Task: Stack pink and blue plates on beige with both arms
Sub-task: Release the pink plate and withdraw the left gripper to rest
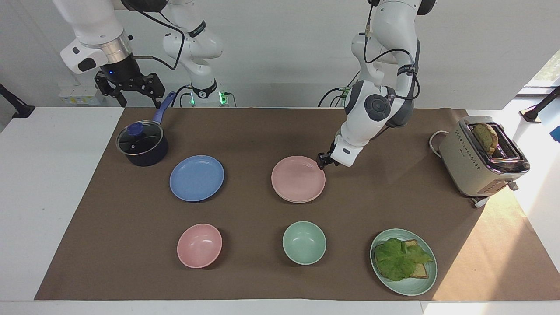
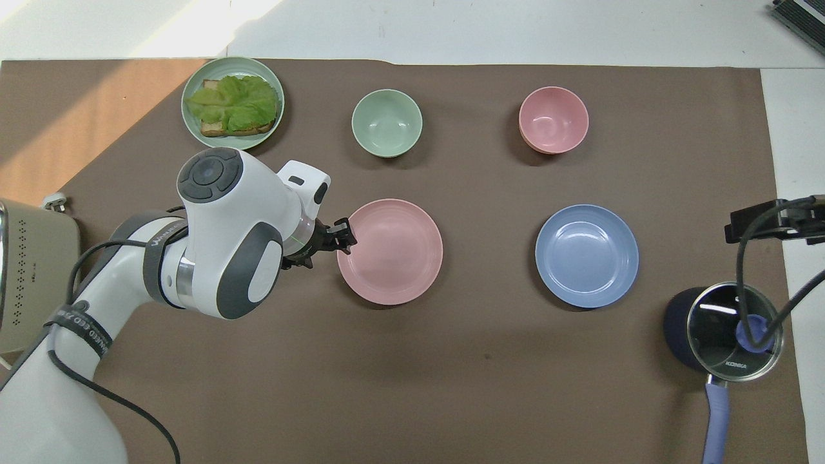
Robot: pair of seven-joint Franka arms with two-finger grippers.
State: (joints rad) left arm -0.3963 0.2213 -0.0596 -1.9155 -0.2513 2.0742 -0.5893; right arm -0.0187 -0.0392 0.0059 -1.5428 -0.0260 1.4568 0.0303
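The pink plate point(image 1: 298, 178) point(image 2: 390, 251) lies flat on the beige plate, of which only a thin rim point(image 1: 295, 201) shows under it in the facing view. My left gripper point(image 1: 323, 161) point(image 2: 345, 236) sits at the pink plate's rim on the left arm's side, low over the mat, with its fingers parted and holding nothing. The blue plate point(image 1: 197, 178) point(image 2: 586, 256) lies alone on the mat toward the right arm's end. My right gripper point(image 1: 131, 89) point(image 2: 773, 219) waits open, high over the table's edge by the pot's handle.
A dark pot with a glass lid point(image 1: 142, 144) stands beside the blue plate, nearer the robots. A toaster point(image 1: 481, 159) stands at the left arm's end. Farther from the robots sit a pink bowl point(image 1: 199, 245), a mint bowl point(image 1: 304, 242) and a green plate with a lettuce sandwich point(image 1: 403, 261).
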